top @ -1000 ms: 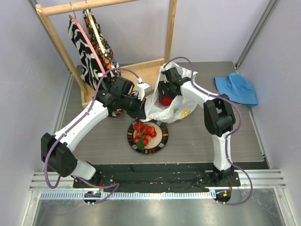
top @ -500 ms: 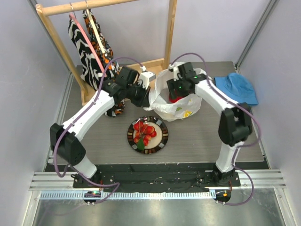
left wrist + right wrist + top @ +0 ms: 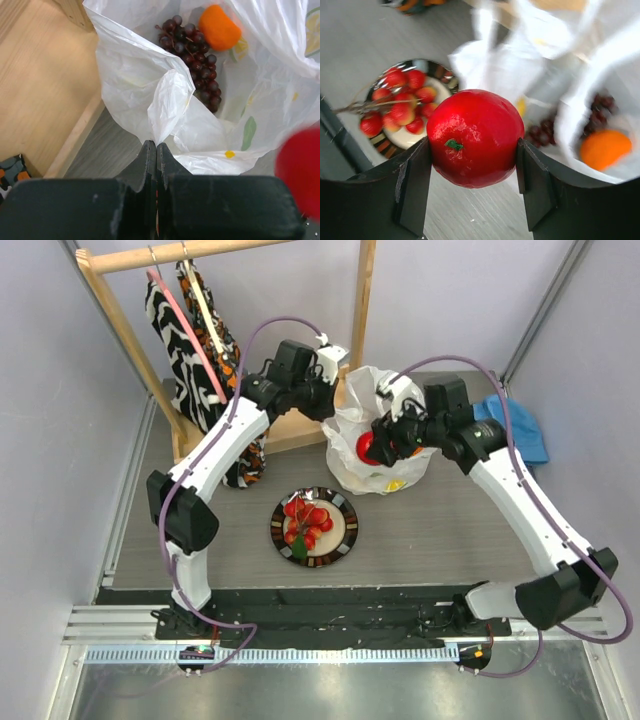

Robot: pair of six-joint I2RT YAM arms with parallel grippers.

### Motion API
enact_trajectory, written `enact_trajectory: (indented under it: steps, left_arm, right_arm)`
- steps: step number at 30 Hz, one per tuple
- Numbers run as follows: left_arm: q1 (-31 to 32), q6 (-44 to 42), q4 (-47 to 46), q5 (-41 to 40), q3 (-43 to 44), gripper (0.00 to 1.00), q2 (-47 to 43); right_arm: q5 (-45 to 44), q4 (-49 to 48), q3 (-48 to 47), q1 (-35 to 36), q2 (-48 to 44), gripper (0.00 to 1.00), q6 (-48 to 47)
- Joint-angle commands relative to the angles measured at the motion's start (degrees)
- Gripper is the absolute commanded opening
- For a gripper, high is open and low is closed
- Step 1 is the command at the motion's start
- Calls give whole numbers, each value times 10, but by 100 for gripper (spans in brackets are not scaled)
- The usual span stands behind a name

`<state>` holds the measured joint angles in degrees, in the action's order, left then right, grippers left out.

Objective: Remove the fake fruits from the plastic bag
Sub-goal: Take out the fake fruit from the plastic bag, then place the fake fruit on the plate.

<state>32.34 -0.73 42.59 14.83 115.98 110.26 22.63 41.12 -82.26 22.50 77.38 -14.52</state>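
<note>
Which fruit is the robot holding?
The red tomato, gripped by the right gripper. The orange and grapes lie in the bag; the berries sit on the plate.

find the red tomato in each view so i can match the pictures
Top external: right of centre, the red tomato is held in the right gripper at the mouth of the plastic bag.
Left wrist: a blurred red shape at the right edge, likely the tomato.
Right wrist: dead centre, clamped between the gripper's fingers.
Shared landmark: the plastic bag, seen in all three views.
</note>
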Motion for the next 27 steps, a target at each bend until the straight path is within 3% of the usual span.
enact_trajectory:
  steps: [1,5,8,17,27]
  left_arm:
    - [-10,4,-20,-28,30,0,-4]
    - [-10,3,-22,-33,14,0,-22]
    - [-11,2,-20,-31,-4,0,-42]
    - [-10,-7,-13,-34,-61,0,-101]
    - [-11,-4,-16,-27,-50,0,-94]
  right_arm:
    - [73,27,45,79,-43,32,-79]
    - [72,11,98,138,-24,31,-89]
    - [49,-43,111,142,7,31,-69]
    - [-21,-137,78,143,153,30,-39]
    - [-15,-181,38,155,262,30,-2]
